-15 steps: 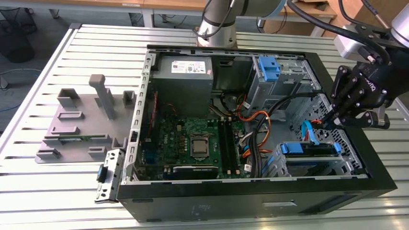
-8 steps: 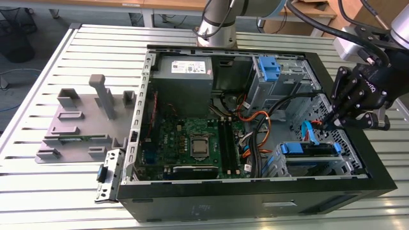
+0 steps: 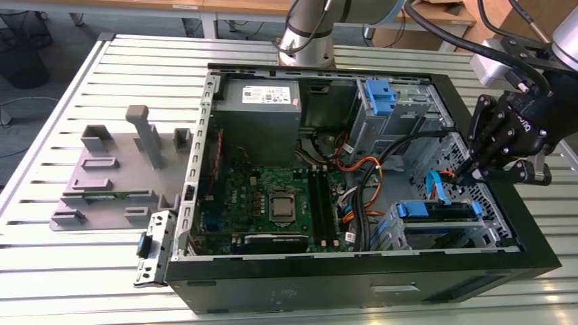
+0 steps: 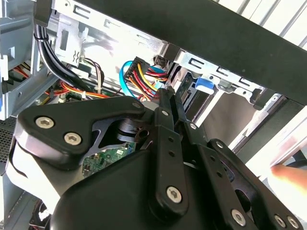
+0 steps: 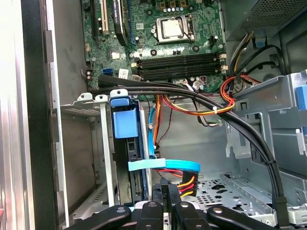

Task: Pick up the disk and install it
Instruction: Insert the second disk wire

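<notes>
The slatted desk (image 3: 91, 68) carries an open computer case (image 3: 361, 277) lying on its side, with the green circuit board (image 3: 271, 196) well away from the fingers.

The disk (image 3: 438, 210) appears to be in its metal bay (image 3: 451, 233) already, just below and in front of the fingertips, with its blue bracket showing at the bay mouth. Judging from that, the pick-up and the slide-in look done. Whether the disk is fully seated or its cables are plugged in I cannot tell.

The gripper (image 3: 465, 177) hangs over that corner of the case. In both wrist views the 2 fingers (image 5: 158, 196) look pressed together, with nothing visibly pinched between them.

The first wrist view shows the disk's blue tab (image 5: 125, 122) ahead of the fingertips, and a blue ribbon cable (image 5: 163, 165) and a red-and-yellow wire plug (image 5: 184, 182) lying right at them. The exterior view shows that closeness. The second wrist view shows the fingers (image 4: 165, 110) edge-on, pointing towards the wire plug.
</notes>
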